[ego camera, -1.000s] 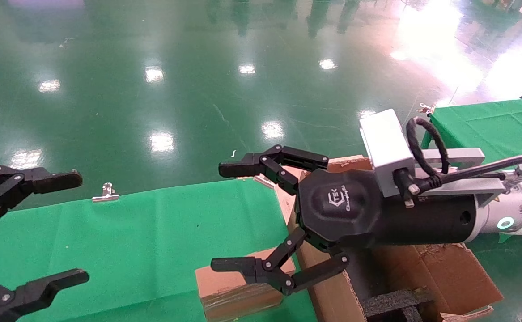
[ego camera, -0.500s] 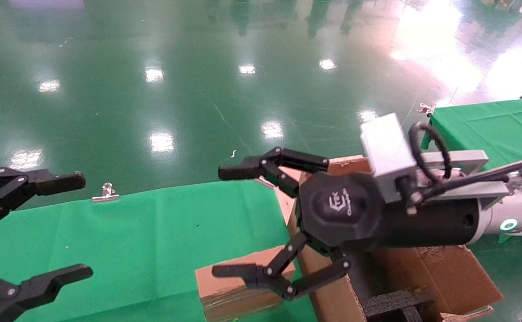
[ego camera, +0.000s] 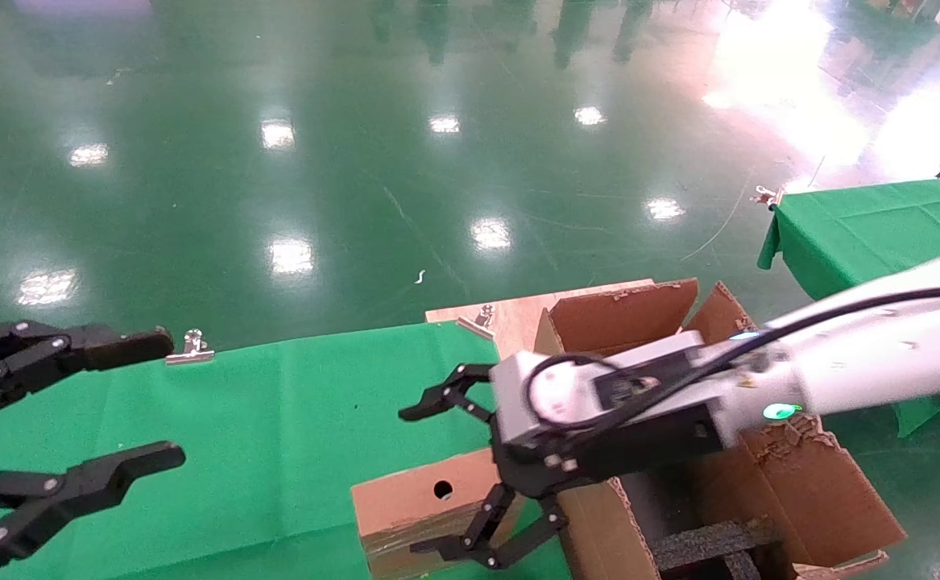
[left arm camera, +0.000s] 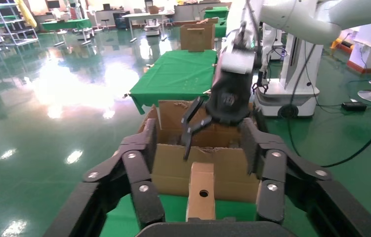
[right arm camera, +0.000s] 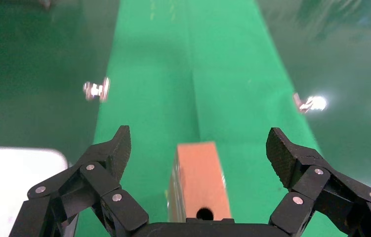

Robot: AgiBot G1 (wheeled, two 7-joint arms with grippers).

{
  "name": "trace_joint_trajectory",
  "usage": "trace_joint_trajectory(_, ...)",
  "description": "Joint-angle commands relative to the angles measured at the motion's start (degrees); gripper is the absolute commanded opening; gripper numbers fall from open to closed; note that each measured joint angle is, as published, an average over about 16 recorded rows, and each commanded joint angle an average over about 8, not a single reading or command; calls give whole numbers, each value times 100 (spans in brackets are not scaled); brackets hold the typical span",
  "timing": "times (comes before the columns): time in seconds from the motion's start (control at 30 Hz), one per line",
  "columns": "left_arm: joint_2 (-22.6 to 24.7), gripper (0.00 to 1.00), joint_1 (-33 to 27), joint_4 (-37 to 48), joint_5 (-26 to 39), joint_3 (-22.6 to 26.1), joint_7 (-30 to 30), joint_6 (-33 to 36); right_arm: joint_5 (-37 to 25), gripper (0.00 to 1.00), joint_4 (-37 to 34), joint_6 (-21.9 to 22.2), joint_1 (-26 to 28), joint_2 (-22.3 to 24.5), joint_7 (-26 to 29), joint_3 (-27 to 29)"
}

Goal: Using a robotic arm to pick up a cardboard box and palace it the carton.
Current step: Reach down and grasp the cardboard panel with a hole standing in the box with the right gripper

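The small brown cardboard box (ego camera: 401,503) with a round hole lies on the green cloth, right against the carton's left wall. My right gripper (ego camera: 417,482), on the white arm, hangs open just above it, one finger on the box's far side and one on its near side, touching nothing. In the right wrist view the box (right arm camera: 198,177) lies centred between the spread fingertips of the right gripper (right arm camera: 200,145). The large torn carton (ego camera: 614,310) stands to the right with black foam (ego camera: 711,548) inside. My left gripper (ego camera: 165,397) hovers open at the far left, pointing at the box (left arm camera: 200,192).
Green cloth covers the table (ego camera: 276,419), whose far edge drops to the glossy floor. Silver clips (ego camera: 190,348) (ego camera: 482,318) sit on that edge. A bare board corner (ego camera: 510,314) shows behind the carton. A second green table (ego camera: 864,217) stands at the far right.
My right gripper has dropped and turned at the wrist, so its open fingers now straddle the cardboard box and the hole shows. The left gripper has drifted slightly right.
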Motion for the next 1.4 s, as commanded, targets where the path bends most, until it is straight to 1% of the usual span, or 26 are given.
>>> trace_joint_trajectory(0.03, 0, 0, 0, 0, 0, 0, 0, 0, -368, 100, -45, -34, 161, -128, -8, -191)
trace_joint_trajectory(0.2, 0, 0, 0, 0, 0, 1, 0, 0, -950, 100, -316, -69, 519, -466, -54, -581)
trace_joint_trajectory(0.47, 0, 0, 0, 0, -1, 1, 1, 0, -1702, 100, -826, -129, 1053, -954, -242, -1210)
trace_joint_trajectory(0.73, -1, 1, 0, 0, -1, 2, 1, -1, -2308, 100, -950, -164, 1544, -1237, -504, -1958)
trace_joint_trajectory(0.77, -1, 9, 0, 0, -1, 2, 1, -1, -2345, 100, -951, -157, 1585, -1254, -533, -2030)
trace_joint_trajectory(0.83, -1, 34, -1, 0, -1, 2, 1, -1, -2403, 100, -944, -138, 1655, -1278, -593, -2154)
trace_joint_trajectory(0.87, -1, 46, -1, 0, -1, 2, 1, -1, -2416, 94, -943, -127, 1679, -1286, -614, -2196)
trace_joint_trajectory(0.9, -1, 59, 0, 0, -1, 2, 1, -1, -2436, 85, -947, -119, 1705, -1296, -634, -2239)
trace_joint_trajectory(1.0, -1, 95, 0, 1, -1, 2, 1, -2, -2458, 48, -963, -85, 1754, -1314, -667, -2320)
trace_joint_trajectory(1.03, -1, 100, 1, 1, 0, 2, 1, -2, -2467, 35, -964, -77, 1767, -1318, -675, -2338)
trace_joint_trajectory(1.1, -2, 100, 1, 1, 0, 2, 2, -2, -2478, 10, -970, -66, 1783, -1325, -679, -2359)
trace_joint_trajectory(1.13, -2, 100, 1, 1, 0, 1, 2, -3, -2482, 4, -973, -61, 1791, -1327, -681, -2368)
trace_joint_trajectory(1.17, -2, 100, 1, 1, 0, 2, 2, -3, -2475, 0, -968, -56, 1791, -1325, -682, -2366)
trace_joint_trajectory(1.4, -2, 100, 1, 1, 0, 2, 2, -3, -2449, 0, -955, -62, 1769, -1312, -679, -2335)
